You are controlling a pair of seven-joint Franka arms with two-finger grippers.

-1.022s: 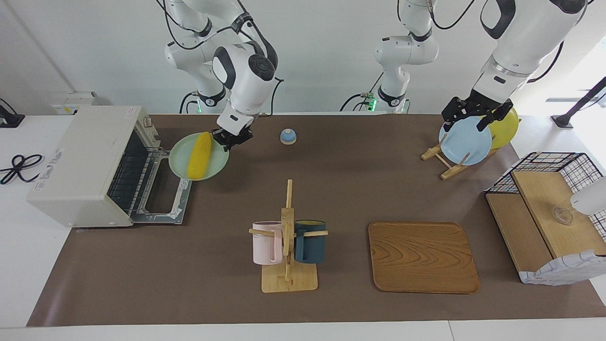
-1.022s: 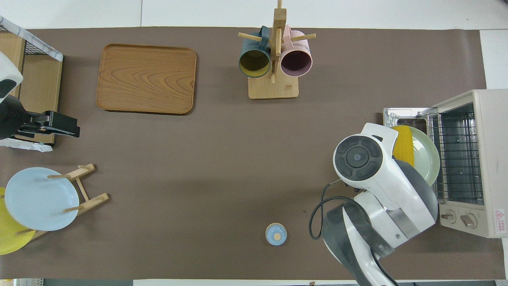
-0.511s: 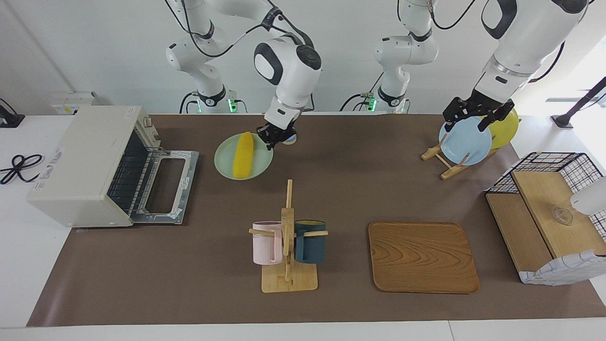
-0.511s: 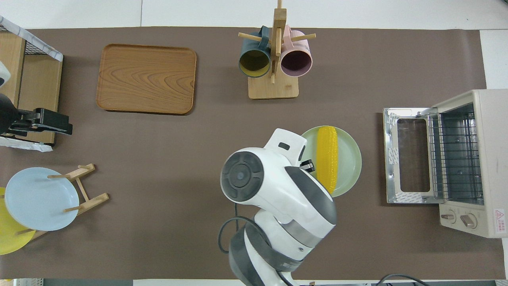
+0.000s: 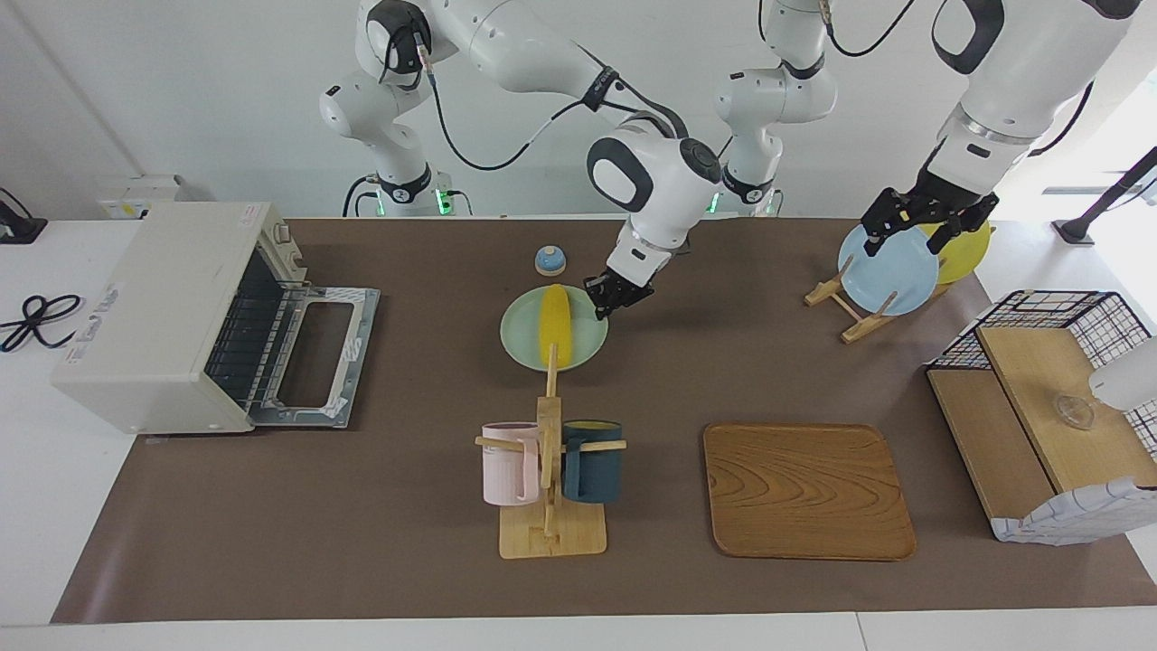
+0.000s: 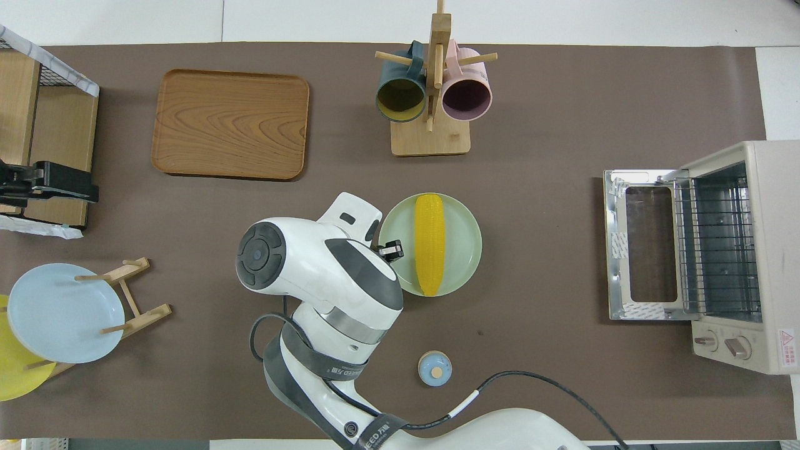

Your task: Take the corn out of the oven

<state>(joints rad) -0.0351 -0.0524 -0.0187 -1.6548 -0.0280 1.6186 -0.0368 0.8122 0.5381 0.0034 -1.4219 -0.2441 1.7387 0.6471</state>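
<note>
The yellow corn (image 5: 553,323) (image 6: 430,242) lies on a pale green plate (image 5: 520,348) (image 6: 465,245) over the middle of the table, away from the oven. My right gripper (image 5: 604,304) (image 6: 390,250) is shut on that plate's rim, on the side toward the left arm's end. The cream oven (image 5: 163,307) (image 6: 772,250) stands at the right arm's end with its door (image 5: 316,366) folded down and its wire rack (image 6: 719,244) bare. My left gripper (image 5: 907,237) (image 6: 87,187) hangs open near the blue plate (image 5: 888,269), holding nothing.
A mug tree (image 5: 549,470) with a pink and a dark blue mug stands farther from the robots than the green plate. Beside it lies a wooden tray (image 5: 806,490). A small blue knob (image 5: 550,260) sits near the robots. A wire basket (image 5: 1048,416) stands at the left arm's end.
My right gripper has carried the green plate with the corn from just in front of the oven's open door to the table's middle. The left gripper shifted slightly near the plate rack.
</note>
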